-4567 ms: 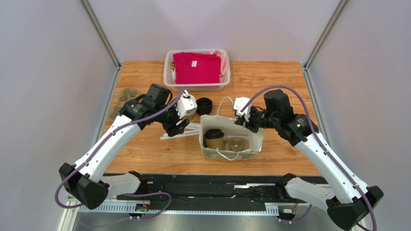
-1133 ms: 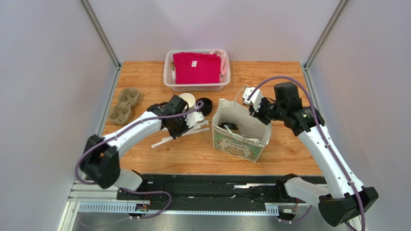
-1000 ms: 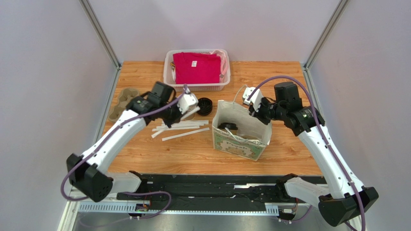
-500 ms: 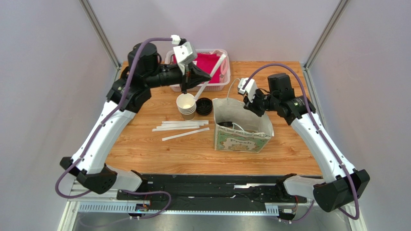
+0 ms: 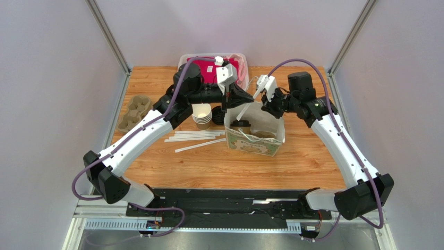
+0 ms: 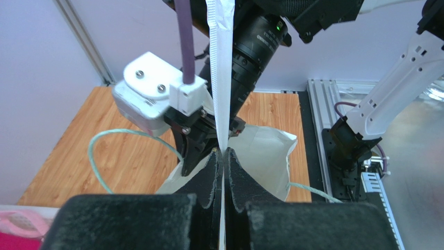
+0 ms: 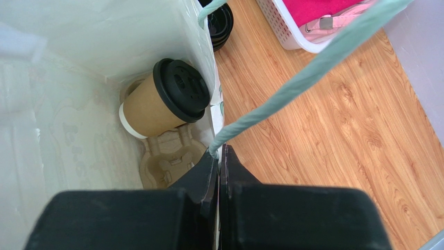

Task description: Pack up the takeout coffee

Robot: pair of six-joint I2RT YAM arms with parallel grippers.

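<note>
In the paper bag (image 7: 78, 104): takeout coffee (image 7: 167, 99), black lid on, seated in a pulp carrier (image 7: 169, 159) on the floor of the bag.
Left gripper (image 6: 222, 156): clamped on a wrapped straw (image 6: 219, 62), slanted above the bag's open mouth.
Right gripper (image 7: 219, 156): pinched tight on the bag's rim, at the foot of the green cord handle (image 7: 292, 86).
Beside the bag, left: stack of cups (image 5: 201, 114), loose straws (image 5: 195, 136) flat on the table (image 5: 292, 172).

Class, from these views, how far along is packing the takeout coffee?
Done: the lidded coffee cup sits in a cardboard carrier inside the paper bag. In hand: the left fingers pinch a wrapped straw above the bag while the right fingers hold its rim. Left: likely dropping the straw in.
</note>
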